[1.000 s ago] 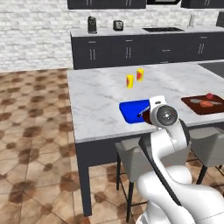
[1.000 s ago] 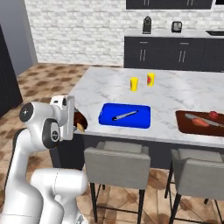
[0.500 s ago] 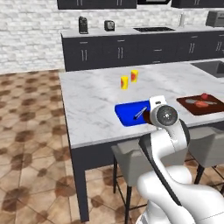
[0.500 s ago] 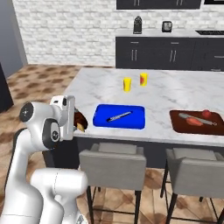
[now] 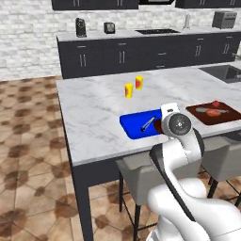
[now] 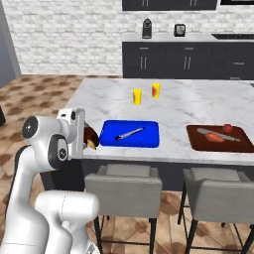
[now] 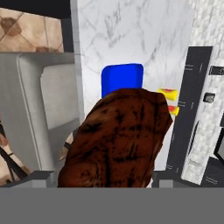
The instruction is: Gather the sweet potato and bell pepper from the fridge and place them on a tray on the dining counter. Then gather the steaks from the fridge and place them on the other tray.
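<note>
Steak rides between the wide-spread jaws of the tool (image 6: 88, 138), held just off the desk's (image 6: 198, 106) near edge beside the blue tray (image 6: 130, 134); next, carry it over the tray and release.

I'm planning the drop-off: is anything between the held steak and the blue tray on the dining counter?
Nothing visible does. The steak hangs by the edge of the dining counter, beside the blue tray; only a slim grey utensil lies in the tray.
</note>
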